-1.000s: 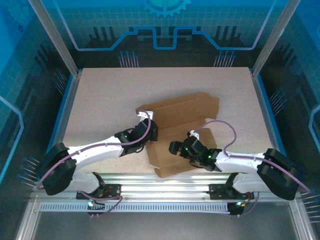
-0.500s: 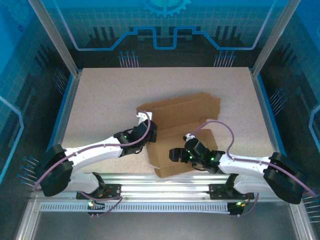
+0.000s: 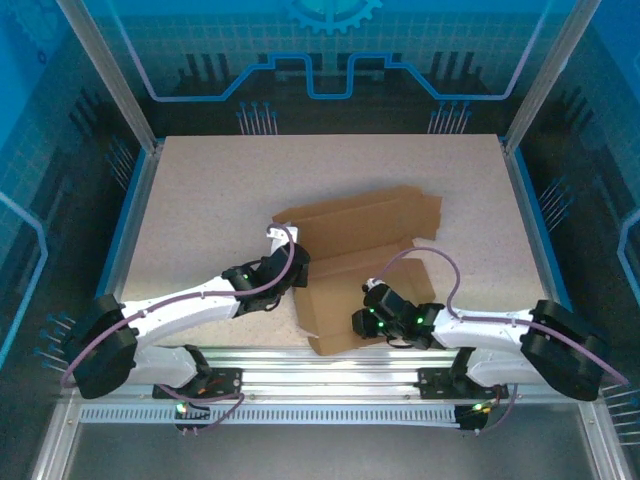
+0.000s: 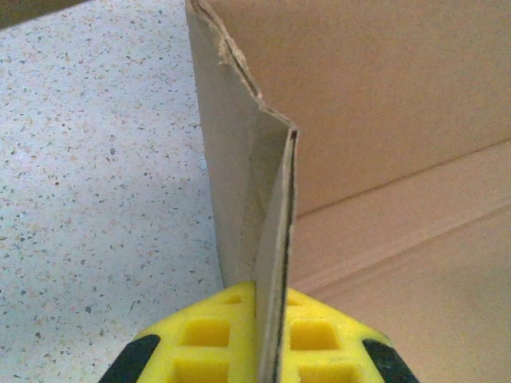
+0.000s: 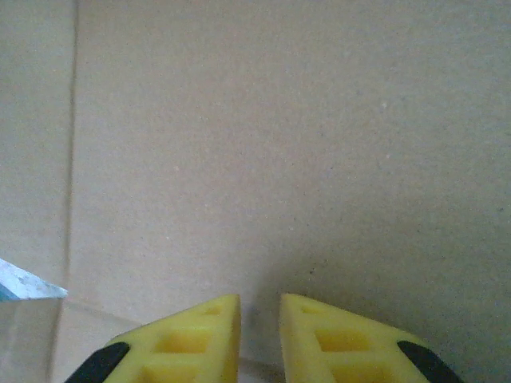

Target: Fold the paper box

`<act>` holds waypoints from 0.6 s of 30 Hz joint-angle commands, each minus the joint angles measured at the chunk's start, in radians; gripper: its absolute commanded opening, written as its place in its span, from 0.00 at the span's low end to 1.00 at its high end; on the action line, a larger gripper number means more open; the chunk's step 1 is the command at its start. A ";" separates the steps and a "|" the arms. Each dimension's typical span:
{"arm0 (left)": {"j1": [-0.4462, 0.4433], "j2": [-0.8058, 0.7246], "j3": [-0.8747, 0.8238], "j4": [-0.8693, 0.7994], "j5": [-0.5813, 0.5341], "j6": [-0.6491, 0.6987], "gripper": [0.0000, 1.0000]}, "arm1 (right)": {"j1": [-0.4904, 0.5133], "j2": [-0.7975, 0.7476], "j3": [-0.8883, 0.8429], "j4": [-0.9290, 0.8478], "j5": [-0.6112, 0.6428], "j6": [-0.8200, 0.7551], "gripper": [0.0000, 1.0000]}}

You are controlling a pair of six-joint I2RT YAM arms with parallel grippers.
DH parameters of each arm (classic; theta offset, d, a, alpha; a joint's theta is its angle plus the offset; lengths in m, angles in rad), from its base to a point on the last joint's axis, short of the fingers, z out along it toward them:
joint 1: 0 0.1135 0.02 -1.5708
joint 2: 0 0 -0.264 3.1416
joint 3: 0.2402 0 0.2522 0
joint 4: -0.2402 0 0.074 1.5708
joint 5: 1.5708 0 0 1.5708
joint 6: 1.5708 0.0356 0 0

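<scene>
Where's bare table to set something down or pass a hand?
Free: far strip of table beyond the paper box, and the wide left side beside it; narrower gap on its right. Crowded: near centre, where left arm and right arm meet the box.

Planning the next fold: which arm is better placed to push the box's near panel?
Right. The right gripper hangs empty over the paper box's near panel; the left gripper is pinching an upright flap.
</scene>
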 commanded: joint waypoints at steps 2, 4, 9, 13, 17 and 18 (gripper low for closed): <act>-0.012 0.091 -0.053 -0.309 0.134 -0.042 0.06 | 0.061 0.091 0.053 0.037 0.055 0.048 0.11; -0.008 0.118 -0.042 -0.340 0.100 -0.048 0.06 | 0.078 0.125 0.067 0.059 0.069 0.068 0.09; 0.025 0.174 -0.002 -0.456 0.031 -0.078 0.05 | 0.121 0.176 0.099 0.100 0.087 0.094 0.07; 0.047 0.155 -0.006 -0.479 0.022 -0.086 0.06 | 0.138 0.199 0.119 0.103 0.099 0.095 0.07; 0.059 0.140 -0.005 -0.502 0.011 -0.063 0.06 | 0.139 0.200 0.138 0.107 0.084 0.074 0.07; 0.062 0.139 -0.006 -0.500 0.015 -0.055 0.07 | 0.139 0.198 0.144 0.107 0.081 0.065 0.07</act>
